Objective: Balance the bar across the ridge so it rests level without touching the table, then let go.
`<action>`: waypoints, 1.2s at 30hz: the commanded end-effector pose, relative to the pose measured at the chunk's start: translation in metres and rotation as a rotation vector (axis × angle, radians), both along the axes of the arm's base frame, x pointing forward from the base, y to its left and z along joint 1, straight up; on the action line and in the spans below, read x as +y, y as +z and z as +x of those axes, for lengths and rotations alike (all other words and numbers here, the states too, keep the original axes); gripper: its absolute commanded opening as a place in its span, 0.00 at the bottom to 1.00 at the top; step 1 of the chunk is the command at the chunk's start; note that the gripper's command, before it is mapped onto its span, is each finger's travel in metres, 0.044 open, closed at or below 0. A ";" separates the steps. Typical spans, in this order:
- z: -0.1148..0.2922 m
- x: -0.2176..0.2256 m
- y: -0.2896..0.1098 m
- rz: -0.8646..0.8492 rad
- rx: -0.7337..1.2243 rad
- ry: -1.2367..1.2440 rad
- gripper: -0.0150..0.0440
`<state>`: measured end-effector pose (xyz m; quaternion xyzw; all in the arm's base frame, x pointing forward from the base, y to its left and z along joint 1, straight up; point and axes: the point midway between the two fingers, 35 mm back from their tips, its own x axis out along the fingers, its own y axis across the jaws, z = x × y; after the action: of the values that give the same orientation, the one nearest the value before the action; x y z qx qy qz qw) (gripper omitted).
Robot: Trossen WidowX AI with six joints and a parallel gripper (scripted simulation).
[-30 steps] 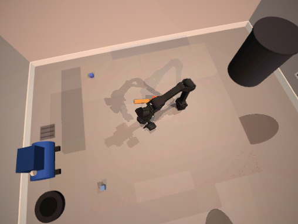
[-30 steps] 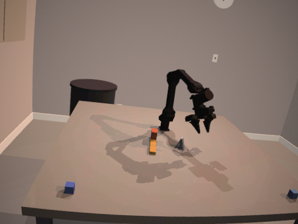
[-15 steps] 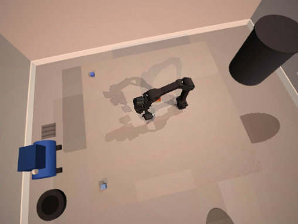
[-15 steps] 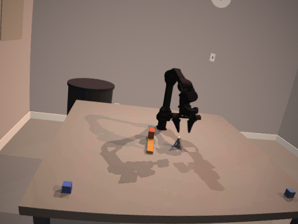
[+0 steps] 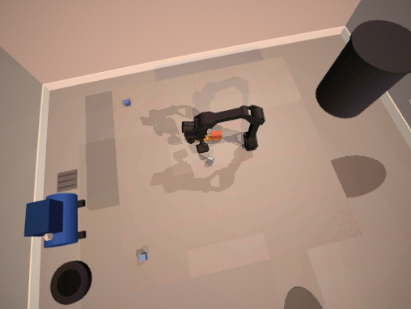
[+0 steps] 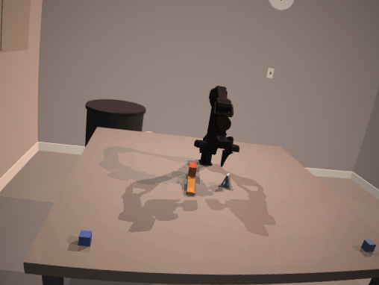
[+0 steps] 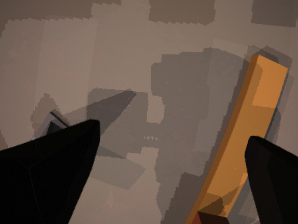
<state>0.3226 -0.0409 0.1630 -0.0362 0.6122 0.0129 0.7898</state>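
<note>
The bar (image 6: 191, 183) (image 5: 215, 135) (image 7: 252, 133) is orange with a red block at one end (image 6: 192, 168). It lies flat on the table (image 6: 123, 209). The ridge (image 6: 225, 182) (image 5: 209, 162) is a small dark wedge standing on the table a little to the bar's right; only its tip (image 7: 57, 120) shows in the wrist view. My gripper (image 6: 215, 158) (image 5: 197, 142) (image 7: 174, 139) is open and empty. It hangs above the table near the bar's orange part. In the wrist view the bar runs diagonally just inside the right finger, not touching it.
Two small blue cubes (image 6: 85, 237) (image 6: 368, 245) sit near the table's front corners. A dark round bin (image 6: 115, 116) (image 5: 364, 69) stands on the floor behind the table. A blue object (image 5: 52, 220) and a dark ring (image 5: 70, 281) lie on the floor.
</note>
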 end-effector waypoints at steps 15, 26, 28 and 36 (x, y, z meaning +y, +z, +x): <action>-0.050 -0.070 0.002 0.038 0.205 -0.210 0.79; -0.050 -0.076 -0.035 0.044 0.221 -0.225 0.79; -0.050 -0.076 -0.050 0.044 0.221 -0.225 0.79; -0.052 -0.075 -0.089 0.044 0.222 -0.225 0.79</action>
<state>0.2712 -0.1159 0.0824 0.0548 0.6962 -0.0582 0.7134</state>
